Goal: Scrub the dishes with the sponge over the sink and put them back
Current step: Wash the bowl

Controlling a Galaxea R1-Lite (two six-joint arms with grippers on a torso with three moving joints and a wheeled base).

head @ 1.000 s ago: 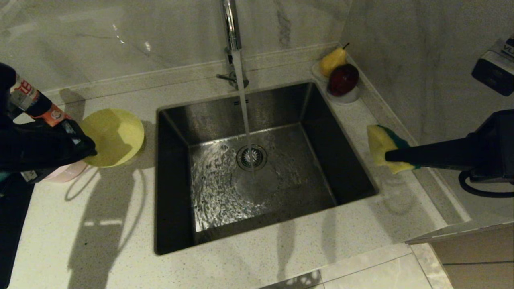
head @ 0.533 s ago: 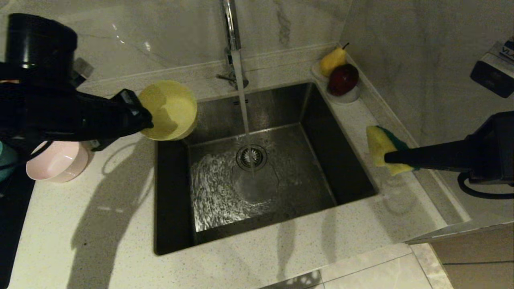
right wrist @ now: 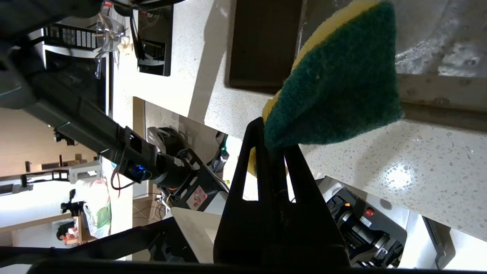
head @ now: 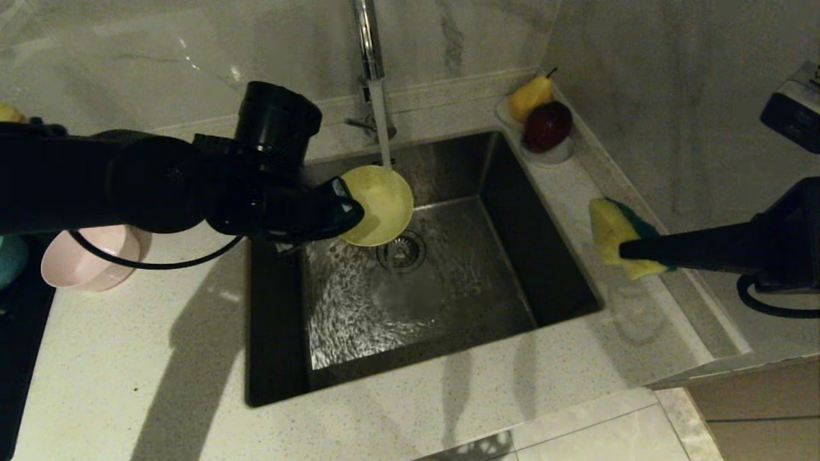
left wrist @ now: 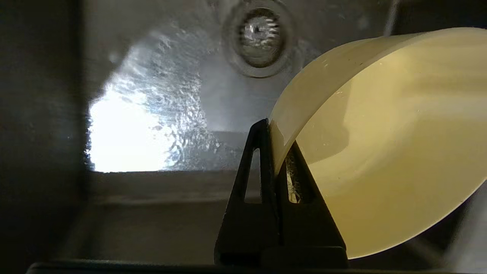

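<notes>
Your left gripper (head: pixel 353 208) is clamped on the rim of the yellow bowl (head: pixel 379 205), holding it tilted over the sink (head: pixel 448 301) under the tap's (head: pixel 366 38) stream. Your right gripper (head: pixel 624 251) pinches the sponge (head: pixel 608 224) above the counter (head: pixel 576 192) beside the sink. Pink bowl (head: pixel 83 262) sits left; a blue one is probably at the edge.

The square brushed stainless-steel sink (head: pixel 487 269) is blocked at its 11 o'clock corner by the black left arm (head: pixel 160 186) and the round yellow plastic bowl (head: pixel 378 205) pinched in the left gripper (head: pixel 349 211), directly under the tall chrome tap (head: pixel 368 45). From 3 through 9 o'clock the basin lies open. Off the 3 o'clock rim, the yellow-and-green sponge (head: pixel 612 234) hangs clamped in the right gripper (head: pixel 624 250). A small white saucer of fruit (head: pixel 544 128) fills the 1 o'clock corner; a pale pink bowl (head: pixel 90 262) sits at 9 o'clock.
</notes>
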